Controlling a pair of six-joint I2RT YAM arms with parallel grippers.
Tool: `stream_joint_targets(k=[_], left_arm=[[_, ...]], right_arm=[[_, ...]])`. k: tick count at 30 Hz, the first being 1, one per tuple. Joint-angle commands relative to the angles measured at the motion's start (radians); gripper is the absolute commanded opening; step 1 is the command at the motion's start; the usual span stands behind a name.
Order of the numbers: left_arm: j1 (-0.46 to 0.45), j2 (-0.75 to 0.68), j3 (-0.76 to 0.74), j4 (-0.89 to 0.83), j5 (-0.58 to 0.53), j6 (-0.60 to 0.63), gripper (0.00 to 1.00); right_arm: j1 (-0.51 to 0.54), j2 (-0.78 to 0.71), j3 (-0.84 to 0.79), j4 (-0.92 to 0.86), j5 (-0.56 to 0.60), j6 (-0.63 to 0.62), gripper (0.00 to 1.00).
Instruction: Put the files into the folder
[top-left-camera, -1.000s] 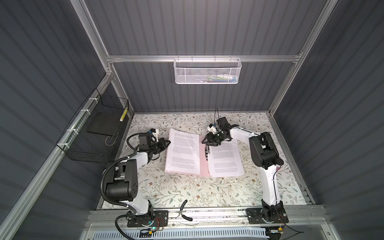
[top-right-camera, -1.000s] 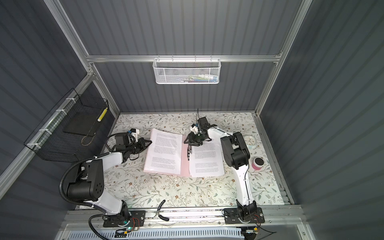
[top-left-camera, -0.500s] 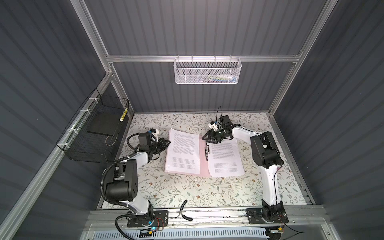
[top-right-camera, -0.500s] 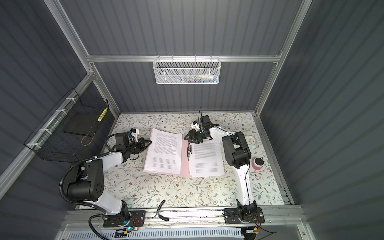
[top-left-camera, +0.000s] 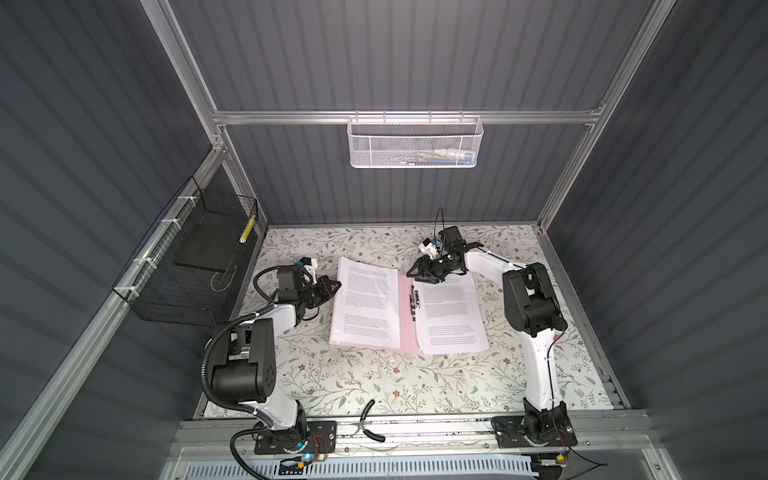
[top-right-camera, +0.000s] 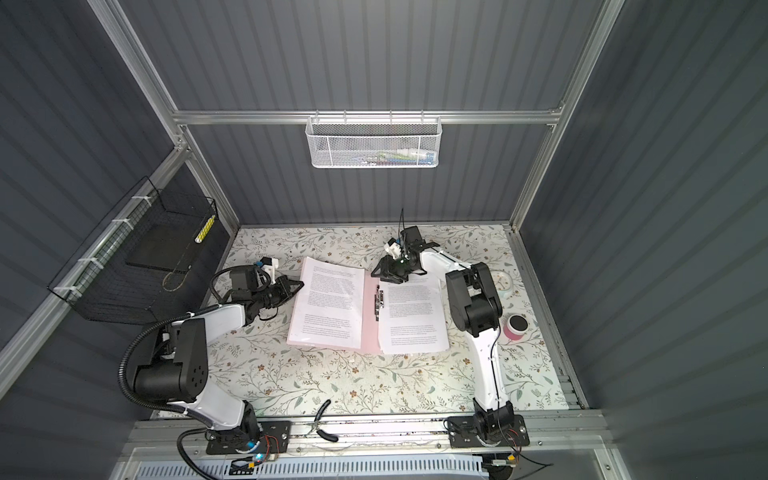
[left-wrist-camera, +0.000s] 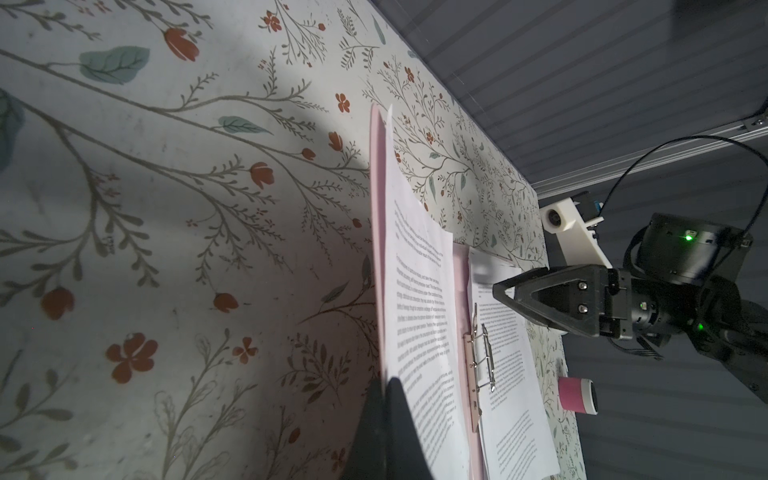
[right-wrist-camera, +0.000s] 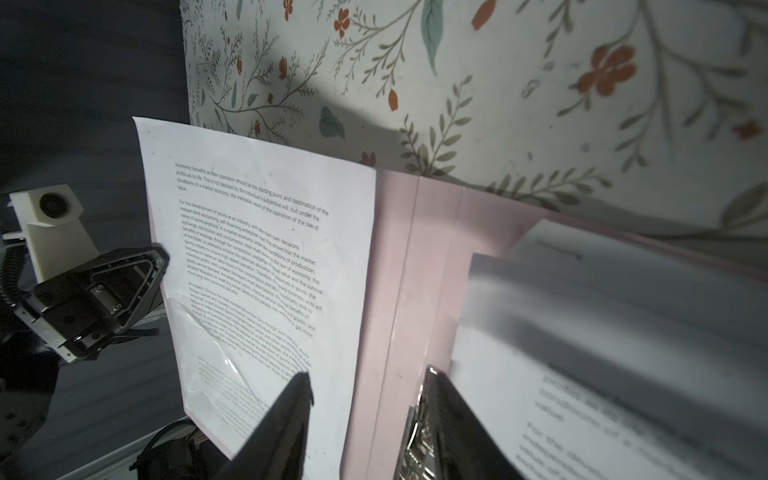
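the pink folder (top-left-camera: 406, 320) lies open on the flowery tabletop (top-left-camera: 374, 382) between dark ribbed walls (top-left-camera: 395, 62), files (top-left-camera: 451, 316) on both halves. left gripper (top-left-camera: 332, 286) clenched on its left cover edge; right gripper (top-left-camera: 420, 277) spread, empty, above the clip (top-left-camera: 412, 305).

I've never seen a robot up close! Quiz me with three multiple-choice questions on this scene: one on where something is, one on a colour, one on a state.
1. Where does the metal clip sit?
A) along the folder's middle fold
B) at the folder's left edge
C) at the folder's near edge

2. What colour is the folder?
A) blue
B) pink
C) green

3. How is the right claw?
A) shut on a page
B) shut on the folder's cover
C) open, gripping nothing

Answers:
1 A: the clip runs down the fold between the two printed pages.
2 B: pink shows around and between the pages.
3 C: its two fingers stand well apart above the folder.
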Motion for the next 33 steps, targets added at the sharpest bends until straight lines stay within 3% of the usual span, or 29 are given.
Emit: stream_joint_targets(k=[1,33], left_arm=[[-0.003,0.005,0.0,-0.018,-0.012,0.028,0.0],[-0.004,0.023,-0.012,0.003,-0.011,0.025,0.0]], right_arm=[[-0.006,0.023,0.012,-0.055,0.024,-0.038,0.49],[0.028,0.146,0.125,-0.11,-0.043,-0.054,0.49]])
